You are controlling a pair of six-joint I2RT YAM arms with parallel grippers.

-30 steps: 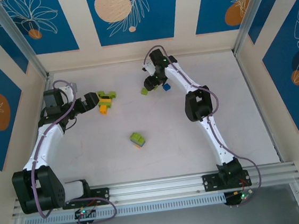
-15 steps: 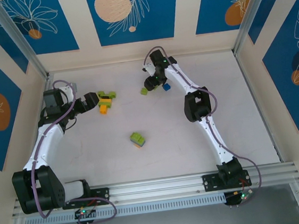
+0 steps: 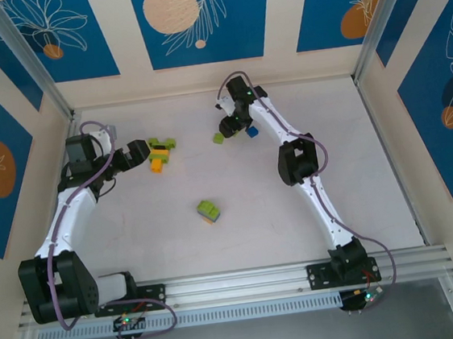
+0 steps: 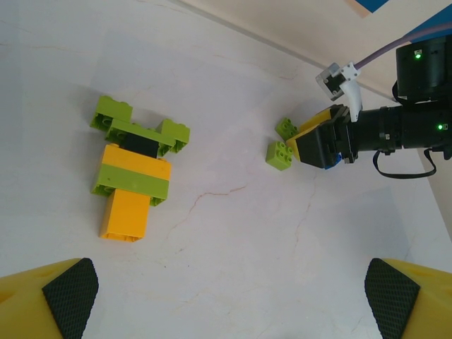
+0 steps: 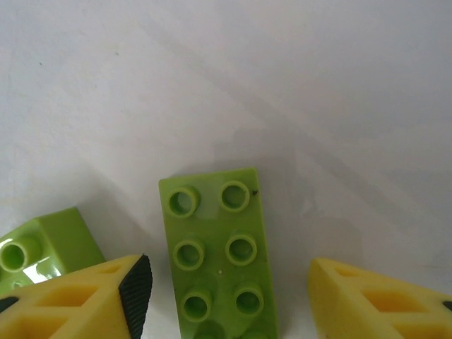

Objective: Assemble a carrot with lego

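Observation:
A part-built lego piece [image 4: 133, 171] of lime green, black and orange bricks lies flat on the table, also seen from above [image 3: 160, 153]. My left gripper [image 3: 136, 154] is open just left of it, and both fingertips [image 4: 67, 296] are clear of it. At the back, my right gripper [image 3: 230, 125] is low over a long lime green brick [image 5: 215, 254]. Its jaws stand open on either side of the brick with a gap at each pad [image 5: 135, 289]. A small green brick [image 5: 42, 247] sits just beside it [image 4: 280, 155].
A blue brick [image 3: 252, 132] lies right of the right gripper. A green and orange brick pair [image 3: 208, 211] sits mid-table. Panelled walls [image 3: 201, 79] close the back and sides, and a rail [image 3: 238, 281] runs along the near edge.
The right arm's elbow has shifted slightly while its gripper stays over the green bricks. The left arm and all the bricks are where they were.

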